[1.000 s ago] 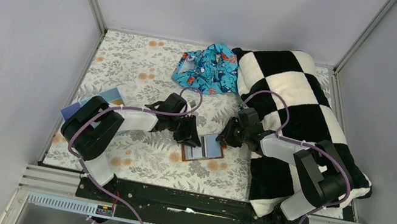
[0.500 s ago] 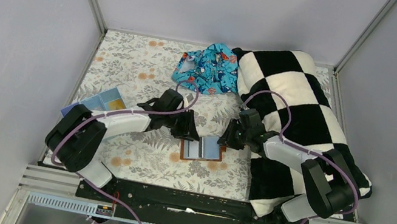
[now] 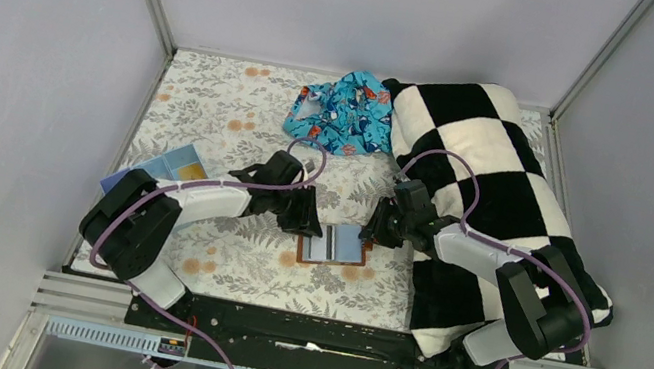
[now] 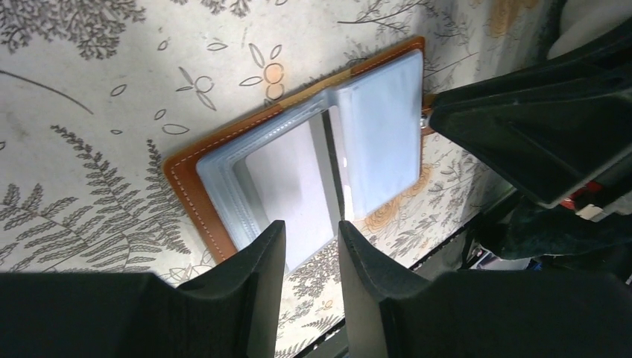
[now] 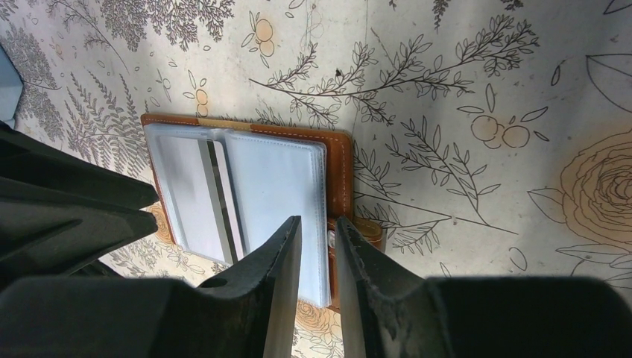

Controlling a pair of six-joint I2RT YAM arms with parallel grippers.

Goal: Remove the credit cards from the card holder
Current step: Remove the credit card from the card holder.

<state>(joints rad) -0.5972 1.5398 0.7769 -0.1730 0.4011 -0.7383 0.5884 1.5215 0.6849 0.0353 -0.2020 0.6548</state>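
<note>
The reddish-brown card holder (image 3: 334,245) lies open on the floral table (image 3: 233,117), between my two grippers. Its clear sleeves hold pale blue-grey credit cards (image 4: 291,179); one of them shows a dark stripe (image 5: 216,194). My left gripper (image 3: 308,222) hovers at the holder's left edge (image 4: 194,186). Its jaws (image 4: 311,231) stand a narrow gap apart with nothing between them. My right gripper (image 3: 375,225) is at the holder's right edge (image 5: 339,164), above the snap tab. Those jaws (image 5: 317,224) are also slightly apart, above the sleeve edge and gripping nothing.
A black-and-white checkered blanket (image 3: 494,194) covers the table's right side, under the right arm. A blue patterned cloth (image 3: 344,111) lies at the back centre. A light-blue compartment box (image 3: 166,166) sits at the left edge behind the left arm.
The card holder has settled flatter on the table. The left arm's elbow swung outward to the left and its gripper eased off the holder. Both jaws widened slightly.
</note>
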